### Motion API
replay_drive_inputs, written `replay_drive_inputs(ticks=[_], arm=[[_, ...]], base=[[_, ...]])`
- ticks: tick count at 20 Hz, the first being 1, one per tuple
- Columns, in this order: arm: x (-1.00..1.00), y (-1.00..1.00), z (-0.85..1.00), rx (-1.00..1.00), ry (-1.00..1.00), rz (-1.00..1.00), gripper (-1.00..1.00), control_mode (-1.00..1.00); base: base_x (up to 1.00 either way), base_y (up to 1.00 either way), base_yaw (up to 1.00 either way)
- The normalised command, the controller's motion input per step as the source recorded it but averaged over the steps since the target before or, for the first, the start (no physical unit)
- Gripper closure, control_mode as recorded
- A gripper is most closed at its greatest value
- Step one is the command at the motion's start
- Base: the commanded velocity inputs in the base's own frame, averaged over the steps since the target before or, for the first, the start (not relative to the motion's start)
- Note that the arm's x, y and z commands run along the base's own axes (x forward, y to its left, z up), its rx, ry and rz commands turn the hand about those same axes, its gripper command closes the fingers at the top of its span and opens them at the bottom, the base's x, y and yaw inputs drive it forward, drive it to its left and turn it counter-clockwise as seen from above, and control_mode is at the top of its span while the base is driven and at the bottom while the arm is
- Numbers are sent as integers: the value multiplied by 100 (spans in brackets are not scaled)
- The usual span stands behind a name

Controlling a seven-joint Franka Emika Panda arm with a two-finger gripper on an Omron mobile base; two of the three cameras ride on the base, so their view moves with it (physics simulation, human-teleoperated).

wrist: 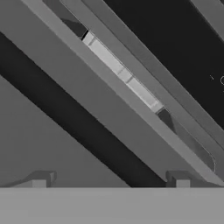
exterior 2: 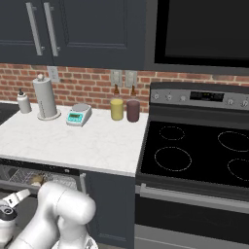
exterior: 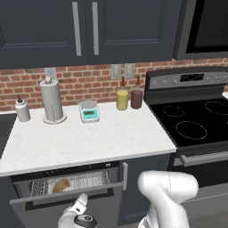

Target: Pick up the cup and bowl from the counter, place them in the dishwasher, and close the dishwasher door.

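— While the dishwasher door [exterior: 67,198] stands partly ajar, what shows inside?
— A tan-brown bowl [exterior: 61,185] lies on the light-grey wire rack [exterior: 84,181], under the white marble tabletop [exterior: 84,138].
— And the door itself?
— Flat dark grey, with a dark bar handle [wrist: 83,127].
— The pincer [wrist: 109,180]?
— Just before the door, fingertips [wrist: 40,178] apart, gripping nothing.

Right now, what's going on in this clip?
The arm is working low at the dishwasher, its tool up against the door, fingers apart and holding nothing. The door is nearly shut, with a gap left at the top. Through that gap the bowl shows on the rack. No cup or bowl is left on the counter.
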Motion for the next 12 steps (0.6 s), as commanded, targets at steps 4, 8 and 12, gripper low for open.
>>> replay_drive_inputs(ticks=[4, 8, 12], arm=[[100, -75, -8, 0, 13, 30, -100, -100], [100, -66, -8, 0, 15, 27, -100, -100], [100, -65, -8, 0, 13, 25, -100, -100]], base=[[0, 0, 0], [0, 0, 0], [0, 0, 0]])
